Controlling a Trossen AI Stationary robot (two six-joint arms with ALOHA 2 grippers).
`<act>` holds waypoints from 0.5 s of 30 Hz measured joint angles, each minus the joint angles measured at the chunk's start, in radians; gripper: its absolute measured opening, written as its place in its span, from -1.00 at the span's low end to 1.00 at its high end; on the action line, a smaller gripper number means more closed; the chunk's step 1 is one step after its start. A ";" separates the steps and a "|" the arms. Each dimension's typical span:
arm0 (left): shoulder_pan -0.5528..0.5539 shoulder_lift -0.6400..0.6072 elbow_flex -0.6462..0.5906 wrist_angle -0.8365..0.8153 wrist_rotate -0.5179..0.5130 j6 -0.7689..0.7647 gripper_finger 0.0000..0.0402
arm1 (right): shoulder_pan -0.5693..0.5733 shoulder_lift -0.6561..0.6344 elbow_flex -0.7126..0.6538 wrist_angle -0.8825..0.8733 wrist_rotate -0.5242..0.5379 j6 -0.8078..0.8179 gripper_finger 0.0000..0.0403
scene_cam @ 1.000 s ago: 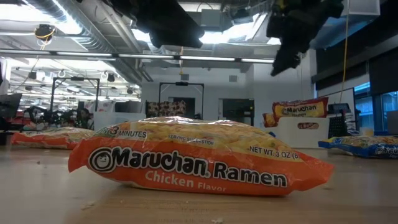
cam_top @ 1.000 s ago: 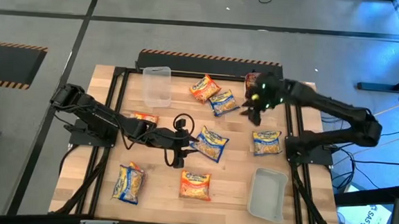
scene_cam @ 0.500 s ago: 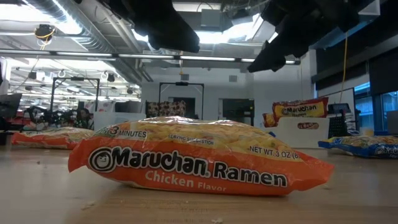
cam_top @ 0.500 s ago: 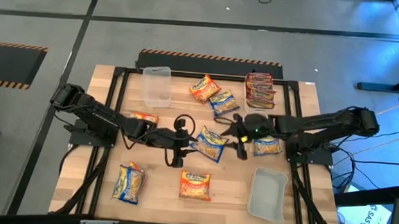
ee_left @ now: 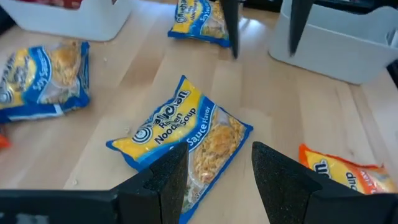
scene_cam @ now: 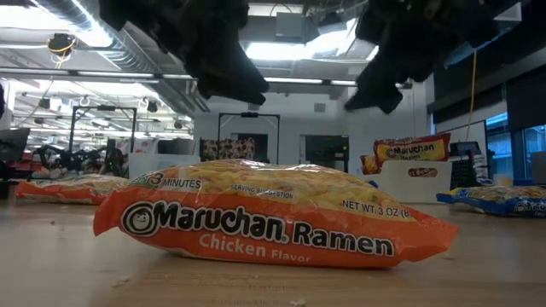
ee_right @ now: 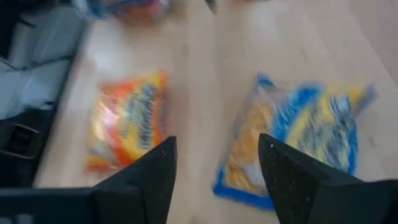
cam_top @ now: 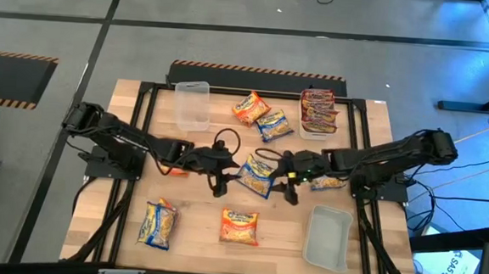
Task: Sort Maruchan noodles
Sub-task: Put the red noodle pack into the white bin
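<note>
Reaching in from opposite sides, both dark arms meet over the middle of the wooden desk [cam_top: 290, 233], above a blue-and-yellow flat plastic ramen packet [cam_top: 257, 175]. The left gripper [cam_top: 217, 185] hangs just beside that packet's left edge, fingers [ee_left: 163, 180] apart and empty. The right gripper [cam_top: 290, 191] hangs at its right edge, fingers [ee_right: 158, 171] also apart and empty. Other packets lie scattered around, including an orange chicken-flavour packet [cam_top: 239, 226] near the front edge. Red packets [cam_top: 317, 110] fill a white plastic tub [cam_top: 315, 133] at the back right.
</note>
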 joint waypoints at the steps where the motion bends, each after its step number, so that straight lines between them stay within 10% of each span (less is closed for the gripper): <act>1: 0.009 0.000 0.000 -0.001 0.007 -0.015 -0.15 | 0.000 0.009 -0.002 -0.025 0.006 0.020 0.07; 15: 0.069 0.207 0.000 0.068 0.091 -0.122 -0.15 | 0.007 0.146 -0.009 -0.122 0.109 0.234 0.47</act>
